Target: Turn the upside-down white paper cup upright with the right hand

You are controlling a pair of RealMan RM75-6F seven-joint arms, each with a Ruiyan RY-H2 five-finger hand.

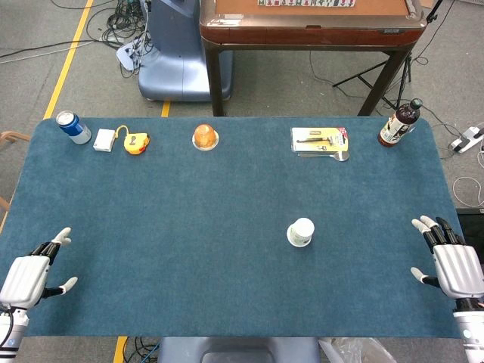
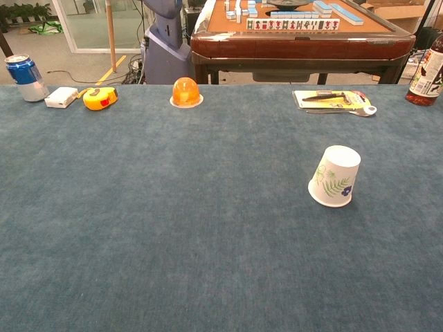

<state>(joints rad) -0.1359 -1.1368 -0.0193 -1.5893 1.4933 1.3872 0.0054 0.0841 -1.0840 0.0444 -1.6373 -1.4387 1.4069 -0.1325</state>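
- The right hand [image 1: 454, 259] hovers at the table's [image 1: 189, 227] right edge, fingers spread, holding nothing, well apart from the cup
- The left hand [image 1: 30, 271] hovers at the left edge, fingers likewise apart and empty
- The white paper cup [image 2: 335, 176] stands upside down, right of the table's centre, leaf print showing

I work in a robotics lab: my blue felt-covered counter [image 1: 227, 227] stands on a concrete floor with yellow tape lines [image 1: 69, 57], loose cables [image 1: 113, 26], a mahjong table [image 1: 314, 30] and a tripod [image 1: 393, 72].
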